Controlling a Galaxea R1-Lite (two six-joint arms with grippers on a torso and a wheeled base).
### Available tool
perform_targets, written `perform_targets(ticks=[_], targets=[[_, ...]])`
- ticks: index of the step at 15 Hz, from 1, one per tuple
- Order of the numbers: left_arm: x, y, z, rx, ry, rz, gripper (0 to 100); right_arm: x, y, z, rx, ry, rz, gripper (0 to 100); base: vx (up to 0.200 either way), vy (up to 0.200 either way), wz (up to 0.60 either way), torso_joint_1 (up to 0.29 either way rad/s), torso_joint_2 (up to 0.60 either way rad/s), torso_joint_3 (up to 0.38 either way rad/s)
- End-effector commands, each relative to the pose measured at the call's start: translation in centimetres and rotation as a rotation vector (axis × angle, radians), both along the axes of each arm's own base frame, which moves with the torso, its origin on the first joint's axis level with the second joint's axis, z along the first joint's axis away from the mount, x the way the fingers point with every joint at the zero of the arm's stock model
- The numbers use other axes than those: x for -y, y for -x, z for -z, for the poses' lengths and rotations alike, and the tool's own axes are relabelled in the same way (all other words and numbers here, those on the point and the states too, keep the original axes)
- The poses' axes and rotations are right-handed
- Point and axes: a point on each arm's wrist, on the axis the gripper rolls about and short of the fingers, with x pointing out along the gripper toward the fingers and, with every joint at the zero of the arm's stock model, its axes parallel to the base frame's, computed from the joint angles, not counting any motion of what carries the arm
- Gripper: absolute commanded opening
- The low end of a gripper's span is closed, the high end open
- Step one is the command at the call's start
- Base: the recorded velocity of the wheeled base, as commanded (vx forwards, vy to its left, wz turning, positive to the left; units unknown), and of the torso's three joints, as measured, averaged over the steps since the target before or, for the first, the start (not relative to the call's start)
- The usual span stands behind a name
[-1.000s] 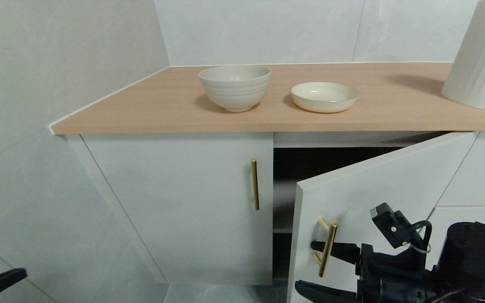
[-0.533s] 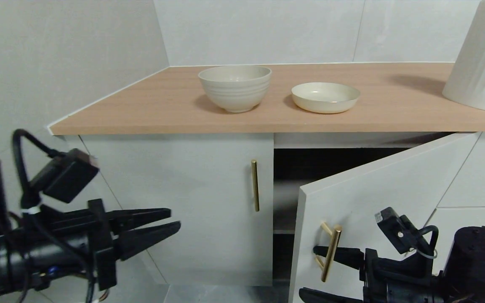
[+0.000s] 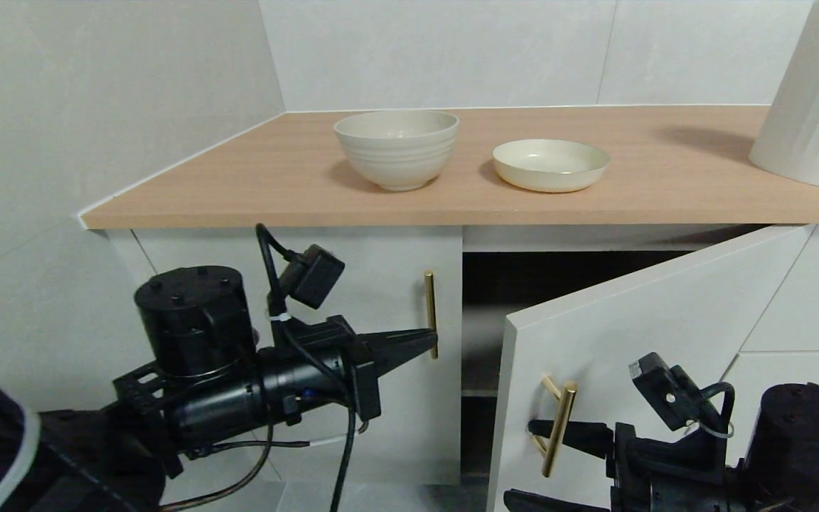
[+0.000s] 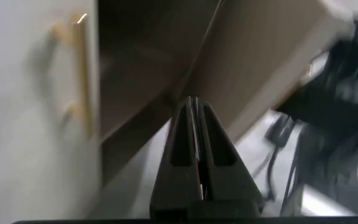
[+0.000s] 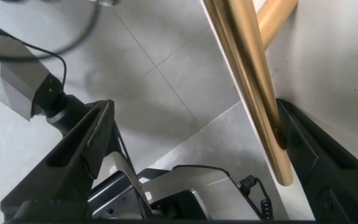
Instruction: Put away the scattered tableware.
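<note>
A ribbed cream bowl (image 3: 397, 148) is seen standing upright on the table (image 3: 274, 186), toward its left part. A shallow cream dish (image 3: 550, 164) is placed on the table near its middle, and the two are close but not touching. A white ribbed vessel (image 3: 818, 107) is found at the right end of the table. Below the table, the left cabinet door (image 3: 409, 427) is shut and the right cabinet door (image 3: 651, 306) is swung open. The left gripper (image 3: 427, 341) is held below the table, in front of the left door handle (image 3: 430, 306), with its fingers (image 4: 182, 137) pressed together. The right gripper (image 3: 520, 461) is held lower, at the right door handle (image 3: 557, 427). Its fingers are set wide apart, with the gold bar between them, close to one finger.
</note>
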Motion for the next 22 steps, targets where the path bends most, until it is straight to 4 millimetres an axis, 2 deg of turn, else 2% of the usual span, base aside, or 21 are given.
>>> perform_targets(ticks=[1, 3, 5, 10, 14, 16, 19, 21, 22], targets=[[2.8, -1.3, 2.8, -0.078, -0.005, 0.027, 0, 0.0, 0.0, 0.0, 0.009, -0.006, 0.004, 100, 0.000, 0.000, 0.00, 0.000, 0.00, 0.000], [4.1, -2.1, 3.6, -0.088, -0.012, 0.044, 0, 0.0, 0.0, 0.0, 0.013, -0.010, 0.004, 100, 0.000, 0.000, 0.00, 0.000, 0.00, 0.000], [5.5, -2.1, 4.1, -0.089, -0.014, 0.077, 0, 0.2, -0.1, -0.1, 0.016, -0.012, 0.014, 100, 0.000, 0.000, 0.00, 0.000, 0.00, 0.000], [8.3, -2.0, 3.8, -0.063, 0.003, 0.138, 0, 0.9, -0.3, -0.7, 0.063, -0.031, 0.081, 100, 0.000, 0.000, 0.00, 0.000, 0.00, 0.000], [10.2, -1.9, 3.6, -0.047, 0.015, 0.177, 0, 2.9, -1.2, -2.2, 0.136, -0.064, 0.214, 100, 0.000, 0.000, 0.00, 0.000, 0.00, 0.000], [10.2, -1.7, 3.4, -0.043, 0.018, 0.178, 0, 4.0, -0.8, -3.1, 0.179, -0.077, 0.237, 100, 0.000, 0.000, 0.00, 0.000, 0.00, 0.000], [9.8, -1.4, 2.9, -0.033, 0.024, 0.162, 0, 5.2, 0.7, -2.5, 0.297, 0.032, 0.245, 100, 0.000, 0.000, 0.00, 0.000, 0.00, 0.000], [9.0, -0.5, 2.1, -0.027, 0.029, 0.159, 0, 6.0, 1.5, -2.7, 0.389, 0.149, 0.467, 100, 0.000, 0.000, 0.00, 0.000, 0.00, 0.000], [8.8, -0.1, 1.8, -0.026, 0.030, 0.162, 0, 5.8, 1.7, -3.9, 0.422, 0.139, 0.572, 100, 0.000, 0.000, 0.00, 0.000, 0.00, 0.000]])
